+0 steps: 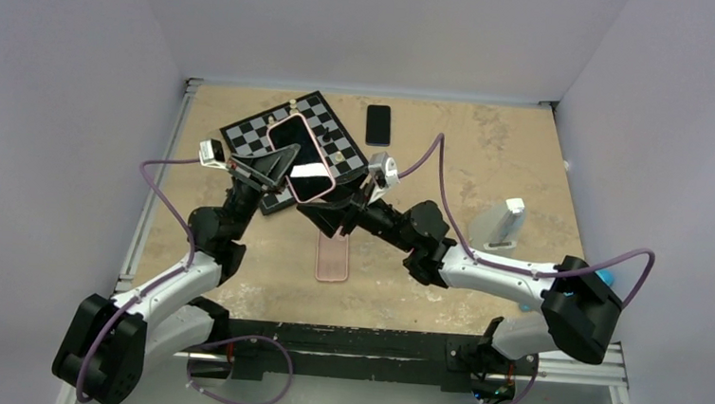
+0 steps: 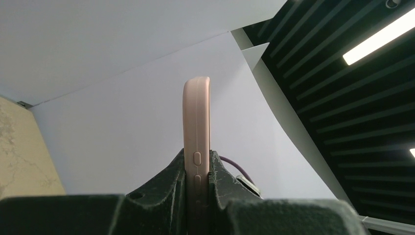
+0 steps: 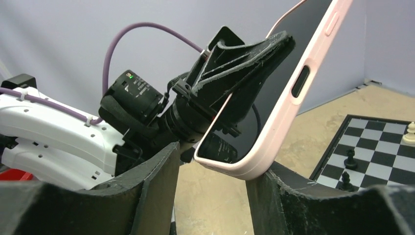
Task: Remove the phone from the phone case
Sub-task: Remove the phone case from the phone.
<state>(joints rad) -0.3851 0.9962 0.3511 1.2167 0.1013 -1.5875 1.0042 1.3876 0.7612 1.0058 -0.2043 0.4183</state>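
The phone [image 1: 298, 150], dark screen up, sits in a pink phone case [image 1: 321, 196] and is held tilted in the air above the table. My left gripper [image 1: 275, 166] is shut on the case's left long side; in the left wrist view the case edge [image 2: 196, 122] with its buttons stands upright between the jaws [image 2: 197, 181]. My right gripper [image 3: 210, 188] is open under the case's lower corner [image 3: 244, 169]. That corner rests against the right-hand finger [image 3: 274, 196], while the other finger stands apart from it.
A chessboard [image 1: 244, 135] with a few pieces lies at the back, partly under the phone. A second black phone [image 1: 378, 125] lies to the right of it, and an empty pink case [image 1: 333, 257] lies below the grippers. A grey stand [image 1: 504, 224] is at the right.
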